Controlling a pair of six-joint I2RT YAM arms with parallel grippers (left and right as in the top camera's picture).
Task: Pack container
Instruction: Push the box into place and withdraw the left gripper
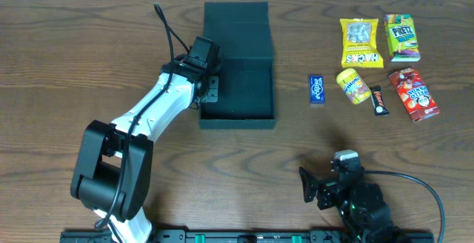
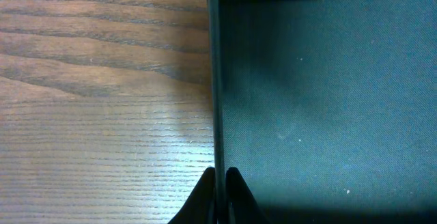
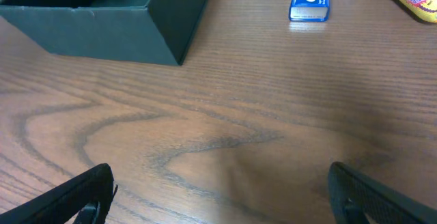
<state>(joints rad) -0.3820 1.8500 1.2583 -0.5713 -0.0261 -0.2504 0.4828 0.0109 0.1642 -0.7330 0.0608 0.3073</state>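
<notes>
1. Across the whole overhead view: wooden table (image 1: 74, 58), brown with a strong grain.
2. Left arm (image 1: 152, 113): white and black. It reaches from its base at the near-left edge up to the left side of the container.
3. Container (image 1: 238, 122): matte dark green box with low walls, just left of table centre. It is open, with the flap lid (image 1: 237, 27) lying flat on the far side. Inside, only the bare floor shows.
4. Right arm (image 1: 363, 202): black, low at the near edge, well apart from the container and the snacks.
5. Left gripper (image 2: 219, 186): the wrist view shows its two fingertips straddling the container's left wall, one outside over wood and one inside over the dark green floor. The jaws are nearly together and pinched on that wall.
6. Right gripper (image 3: 218, 203): jaws wide apart, nothing between them but bare wood. The container's near corner is ahead to its left.
7. Snacks, grouped at the far right and clear of the container:
   - yellow bag (image 1: 360, 43) and green Pretz box (image 1: 401, 37), side by side at the back;
   - red carton (image 1: 414, 93), nearest the right edge;
   - yellow round pack (image 1: 352, 85), below the bag;
   - blue gum pack (image 1: 317, 89), closest to the container;
   - small dark bar (image 1: 379, 100), between the round pack and the red carton.
</notes>
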